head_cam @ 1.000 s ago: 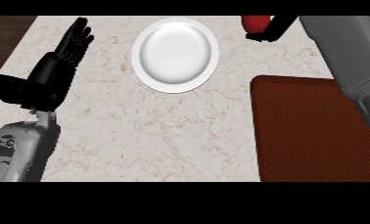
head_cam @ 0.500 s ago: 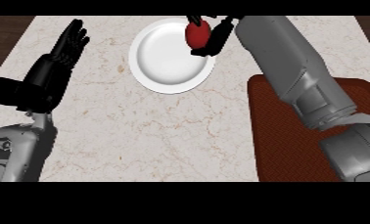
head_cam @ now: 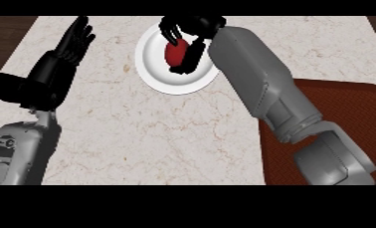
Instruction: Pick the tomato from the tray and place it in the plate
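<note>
- The right robot hand [head_cam: 194, 27] hangs over the plate [head_cam: 155, 81] at the far side of the table [head_cam: 147, 132]. Its fingers are curled round the tomato [head_cam: 175, 53].
- One dark finger bends down along the tomato's left side. Another runs down its right side and ends near the plate's middle, so the red fruit sits pinched between them.
- The tomato shows as a red oval inside the plate's outline, a little above the plate's centre. It appears to be close to the white surface, but from this steep angle I cannot tell whether it touches the plate or is held just above it.
- The plate is white and round and lies flat on the pale marbled table. The hand and wrist cover its upper right part, while its left and lower rim are in plain sight.
- The right grey forearm [head_cam: 257, 77] comes in from the lower right and slants up and left across the table to the plate.
- The tray [head_cam: 349, 103] is a dark reddish-brown slab at the right edge, well apart from the plate and partly hidden under the right forearm.
- The left robot hand [head_cam: 53, 71] rests at the left side of the table. Its fingers are straight and point up and away, and it touches nothing. Its grey forearm [head_cam: 22, 147] shows in the lower left corner.
</note>
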Action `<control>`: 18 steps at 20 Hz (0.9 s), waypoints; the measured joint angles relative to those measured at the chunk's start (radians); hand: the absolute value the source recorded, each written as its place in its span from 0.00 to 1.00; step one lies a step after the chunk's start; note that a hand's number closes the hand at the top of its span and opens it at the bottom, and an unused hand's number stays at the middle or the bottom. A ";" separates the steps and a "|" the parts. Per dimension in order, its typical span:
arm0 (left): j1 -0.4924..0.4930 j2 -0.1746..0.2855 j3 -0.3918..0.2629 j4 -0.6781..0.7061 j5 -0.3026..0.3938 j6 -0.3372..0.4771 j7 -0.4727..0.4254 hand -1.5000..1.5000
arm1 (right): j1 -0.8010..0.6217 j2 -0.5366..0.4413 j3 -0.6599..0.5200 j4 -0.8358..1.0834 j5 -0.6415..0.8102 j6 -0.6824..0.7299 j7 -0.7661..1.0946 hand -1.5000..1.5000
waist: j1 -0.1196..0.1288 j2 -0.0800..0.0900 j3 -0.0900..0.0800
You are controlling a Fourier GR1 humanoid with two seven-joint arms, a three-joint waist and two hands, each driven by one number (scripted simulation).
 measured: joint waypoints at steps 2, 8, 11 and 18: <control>-0.004 -0.003 -0.003 -0.011 0.001 -0.003 0.006 0.50 | 0.021 0.007 0.016 0.015 0.002 -0.016 0.005 1.00 | 0.012 0.002 0.000; -0.025 -0.024 -0.024 0.007 -0.007 -0.011 -0.004 0.50 | 0.044 0.017 0.012 0.044 -0.050 0.002 0.063 0.00 | 0.045 0.010 0.000; -0.025 -0.032 -0.033 0.005 -0.017 -0.007 -0.005 0.50 | 0.053 0.018 0.000 0.049 -0.086 0.042 0.060 0.00 | 0.057 0.012 0.000; -0.042 -0.042 -0.038 0.025 -0.024 -0.010 -0.014 0.50 | 0.069 0.019 -0.083 0.026 -0.229 0.060 0.037 0.00 | 0.065 0.013 0.001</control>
